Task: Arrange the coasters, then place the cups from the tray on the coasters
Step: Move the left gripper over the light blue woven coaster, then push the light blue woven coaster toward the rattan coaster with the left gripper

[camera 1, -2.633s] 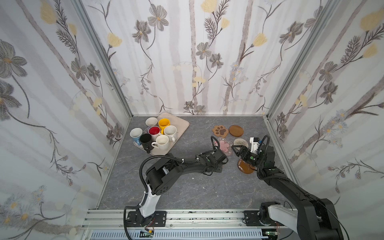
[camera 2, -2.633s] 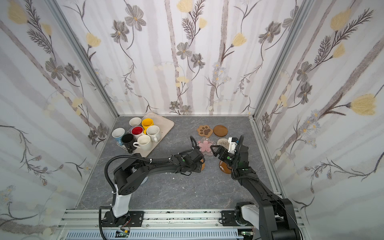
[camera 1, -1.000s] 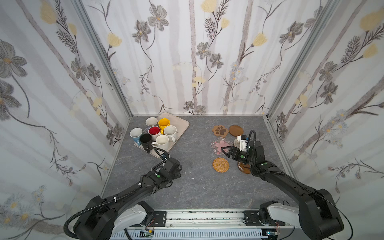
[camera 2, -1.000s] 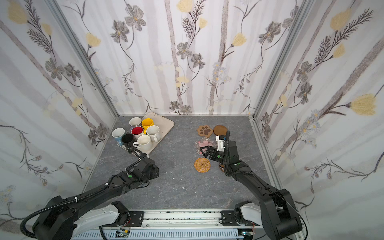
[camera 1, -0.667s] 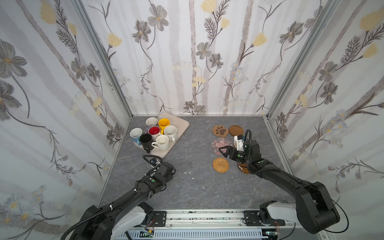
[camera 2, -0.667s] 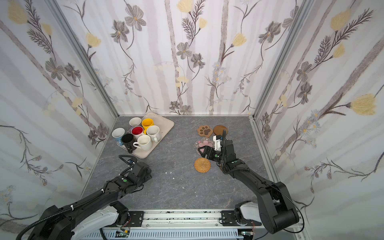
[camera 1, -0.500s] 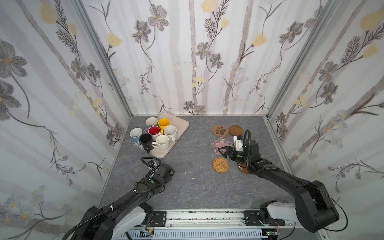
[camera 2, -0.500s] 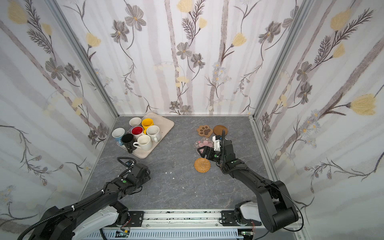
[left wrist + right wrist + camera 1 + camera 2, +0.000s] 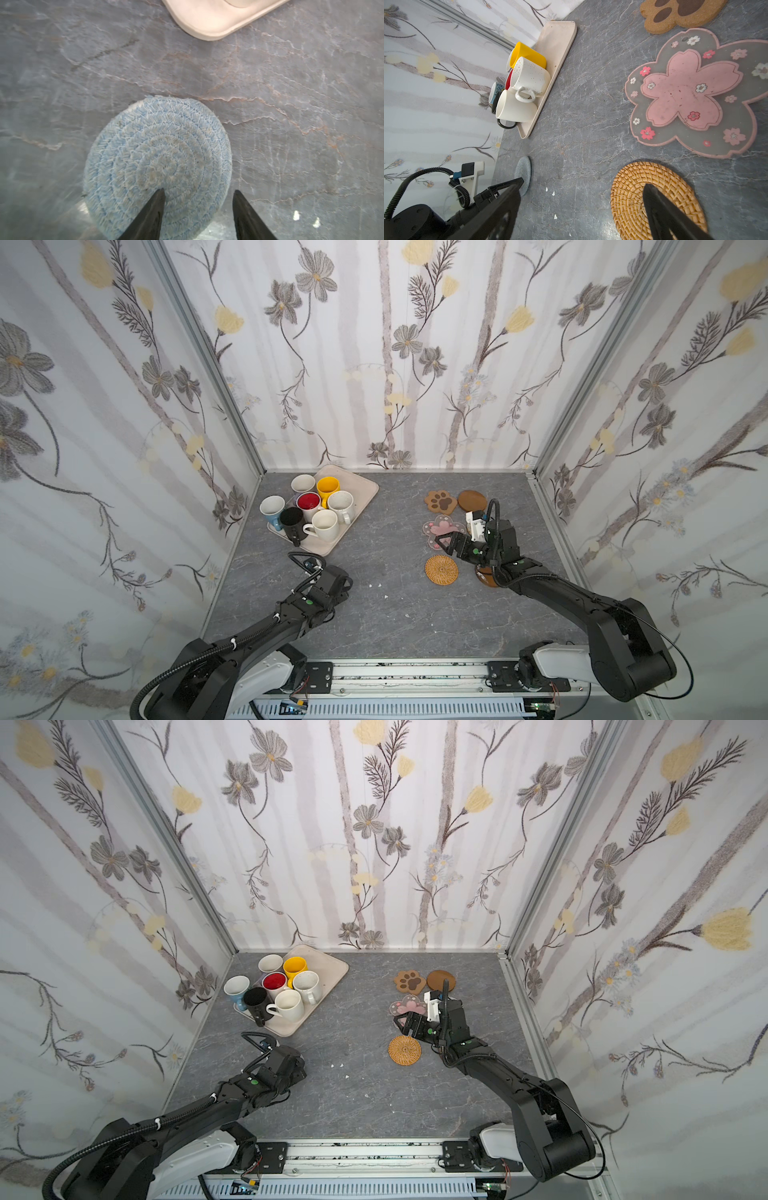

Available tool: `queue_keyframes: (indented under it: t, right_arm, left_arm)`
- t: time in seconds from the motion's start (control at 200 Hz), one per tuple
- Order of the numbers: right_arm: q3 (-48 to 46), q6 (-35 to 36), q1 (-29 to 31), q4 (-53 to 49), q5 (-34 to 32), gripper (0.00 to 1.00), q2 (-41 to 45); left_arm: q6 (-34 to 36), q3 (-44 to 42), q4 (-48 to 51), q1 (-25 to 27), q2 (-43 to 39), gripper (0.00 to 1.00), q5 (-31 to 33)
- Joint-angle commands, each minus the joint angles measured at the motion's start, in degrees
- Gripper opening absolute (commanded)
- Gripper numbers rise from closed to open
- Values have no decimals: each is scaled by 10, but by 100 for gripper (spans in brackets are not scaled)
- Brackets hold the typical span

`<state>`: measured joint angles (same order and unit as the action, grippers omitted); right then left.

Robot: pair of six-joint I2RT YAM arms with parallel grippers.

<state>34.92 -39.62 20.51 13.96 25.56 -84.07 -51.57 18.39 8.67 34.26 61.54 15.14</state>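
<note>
My left jaws are partly open and hold nothing. They hang low over the blue coaster [image 9: 158, 158]. It lies flat on the grey worktop [image 9: 291, 104], near a corner of the tray [image 9: 216, 22]. My right jaws are wide and empty, above the straw coaster [image 9: 633, 187], just beside the pink flower coaster [image 9: 691, 91]. All seven cups [image 9: 308, 502] sit crowded on the tray.
</note>
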Motion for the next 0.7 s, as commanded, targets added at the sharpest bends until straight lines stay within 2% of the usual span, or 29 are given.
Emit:
queue_keyframes:
  t: [0.0,0.22,0.345,0.694]
  right_arm:
    - [3,4,-1,22,4,93,3]
    - [3,3,-20,24,20,93,1]
    - [2,4,-42,21,29,93,6]
    - [-7,8,-78,16,39,94,25]
  left_arm:
    - [-12,-2,-9,26,15,55,-67]
    - [-31,18,-60,106,59,54,-83]
    - [-19,44,-90,154,103,54,-105]
    - [7,156,-143,276,293,52,-166]
